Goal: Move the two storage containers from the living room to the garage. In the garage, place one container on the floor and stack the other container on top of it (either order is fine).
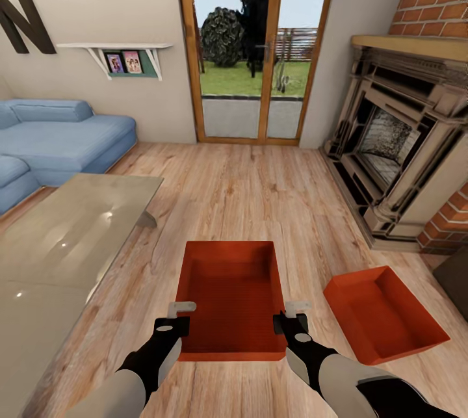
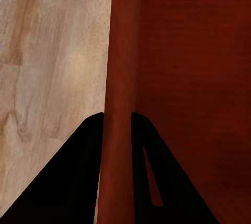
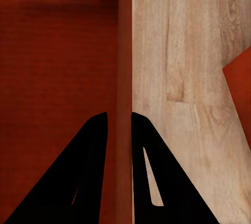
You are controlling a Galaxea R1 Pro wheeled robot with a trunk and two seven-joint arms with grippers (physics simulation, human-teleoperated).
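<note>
One red-orange storage container (image 1: 231,294) lies straight ahead of me over the light wood floor (image 1: 247,197) of the living room. My left gripper (image 1: 175,326) is shut on its left wall (image 2: 123,51), one finger on each side of it. On the opposite wall (image 3: 124,41) my right gripper (image 1: 290,324) is shut the same way. The wrist views show the left gripper (image 2: 116,115) and the right gripper (image 3: 119,114) pinching the thin walls. Whether the box rests on the planks or hangs just above them I cannot tell. The second storage container (image 1: 383,314) sits tilted on the floor to the right, its corner (image 3: 240,93) showing.
A glass coffee table (image 1: 78,236) stands close on the left, with the blue sofa (image 1: 58,138) behind it. The brick fireplace (image 1: 396,158) fills the right side. A glass door (image 1: 257,47) is straight ahead, and a dark object (image 1: 455,281) sits at the right edge.
</note>
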